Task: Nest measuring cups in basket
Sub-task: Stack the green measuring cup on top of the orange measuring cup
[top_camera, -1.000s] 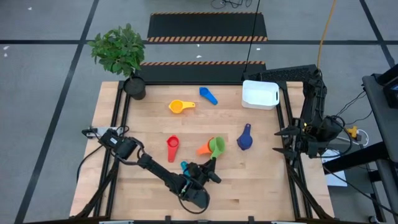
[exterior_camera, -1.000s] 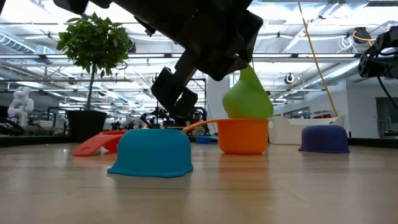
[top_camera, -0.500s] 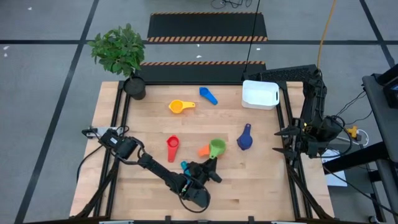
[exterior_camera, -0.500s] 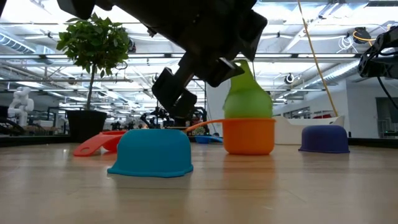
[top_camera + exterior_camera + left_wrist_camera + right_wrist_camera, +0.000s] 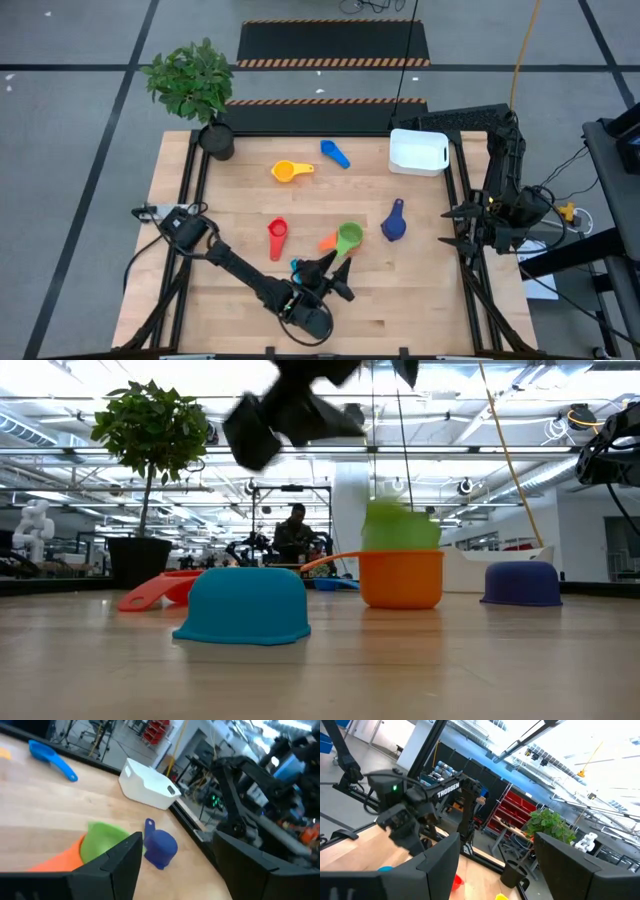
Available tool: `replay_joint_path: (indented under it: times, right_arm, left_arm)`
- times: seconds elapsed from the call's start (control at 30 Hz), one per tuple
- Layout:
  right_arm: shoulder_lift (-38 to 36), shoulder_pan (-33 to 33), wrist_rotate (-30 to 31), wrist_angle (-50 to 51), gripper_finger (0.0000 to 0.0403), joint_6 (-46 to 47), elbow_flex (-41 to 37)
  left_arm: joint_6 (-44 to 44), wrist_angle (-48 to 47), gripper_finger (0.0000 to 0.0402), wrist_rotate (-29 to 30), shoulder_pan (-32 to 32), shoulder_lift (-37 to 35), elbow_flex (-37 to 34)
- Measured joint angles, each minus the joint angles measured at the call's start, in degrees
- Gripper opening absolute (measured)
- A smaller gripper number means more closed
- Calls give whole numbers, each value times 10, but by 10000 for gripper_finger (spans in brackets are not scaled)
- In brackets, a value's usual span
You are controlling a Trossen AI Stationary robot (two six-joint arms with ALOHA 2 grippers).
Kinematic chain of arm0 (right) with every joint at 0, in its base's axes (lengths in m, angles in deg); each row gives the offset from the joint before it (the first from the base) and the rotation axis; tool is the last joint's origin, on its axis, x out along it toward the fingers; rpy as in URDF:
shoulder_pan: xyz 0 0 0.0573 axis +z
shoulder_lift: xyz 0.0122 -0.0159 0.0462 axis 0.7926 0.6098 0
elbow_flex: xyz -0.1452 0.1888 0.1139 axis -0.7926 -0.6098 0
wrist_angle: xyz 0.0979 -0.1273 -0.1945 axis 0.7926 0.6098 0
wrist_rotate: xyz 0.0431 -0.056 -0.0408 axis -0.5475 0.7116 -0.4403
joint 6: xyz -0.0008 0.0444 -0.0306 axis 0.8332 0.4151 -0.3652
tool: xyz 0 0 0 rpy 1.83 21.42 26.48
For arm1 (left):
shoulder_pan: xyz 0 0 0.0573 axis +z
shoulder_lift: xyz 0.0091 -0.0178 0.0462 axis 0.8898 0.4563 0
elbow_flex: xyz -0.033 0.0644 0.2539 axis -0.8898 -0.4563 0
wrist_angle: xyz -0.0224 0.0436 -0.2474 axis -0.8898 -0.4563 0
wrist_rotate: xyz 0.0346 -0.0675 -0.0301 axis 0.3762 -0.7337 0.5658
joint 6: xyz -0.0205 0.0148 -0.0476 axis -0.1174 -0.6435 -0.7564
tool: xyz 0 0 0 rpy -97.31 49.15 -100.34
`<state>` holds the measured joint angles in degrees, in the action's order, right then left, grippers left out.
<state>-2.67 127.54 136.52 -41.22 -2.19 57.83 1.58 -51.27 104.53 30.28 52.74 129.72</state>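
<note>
The green measuring cup (image 5: pixel 349 237) sits inside the orange cup (image 5: pixel 328 242) near the table's middle; the low view shows the green cup (image 5: pixel 400 528) standing in the orange cup (image 5: pixel 402 578). My left gripper (image 5: pixel 338 272) hangs open just nearside of that pair and above them, touching nothing; the pair shows at the lower left in the left wrist view (image 5: pixel 177 850). The light blue cup (image 5: pixel 247 605) rests upside down on its rim beside it. The white basket (image 5: pixel 418 151) stands at the far right. My right gripper (image 5: pixel 452 226) waits open at the table's right edge.
A red cup (image 5: pixel 277 237), a yellow cup (image 5: pixel 290 171), a mid blue cup (image 5: pixel 335 153) and an upside-down navy cup (image 5: pixel 394 222) lie scattered on the wooden table. A potted plant (image 5: pixel 214 138) stands at the far left corner. A person shows far behind the table in the low view.
My left gripper has let go of the green cup and risen, drawing back a little toward the near edge. The green cup, first tilted above the orange cup, now sits down inside it.
</note>
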Motion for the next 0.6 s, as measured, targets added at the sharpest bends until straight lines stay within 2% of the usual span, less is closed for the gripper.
replay_joint_path:
  times: [0.1, 0.33, 0.4, 0.53, 0.6]
  right_arm:
    - [0, 0, 2, 2, 249, 16, 0]
    - [0, 0, 2, 23, 249, 60, 0]
    - [0, 0, 2, 27, 249, 77, 0]
    - [0, 0, 2, 31, 249, 108, 0]
    - [0, 0, 3, 46, 249, 130, 0]
  left_arm:
    - [4, -39, 243, -8, -14, -26, 0]
    - [67, -26, 231, -29, -27, -43, 0]
    - [94, -12, 231, -64, -20, -42, 0]
    - [135, 0, 232, -191, 13, -42, 0]
    - [159, -6, 240, -234, 30, -42, 3]
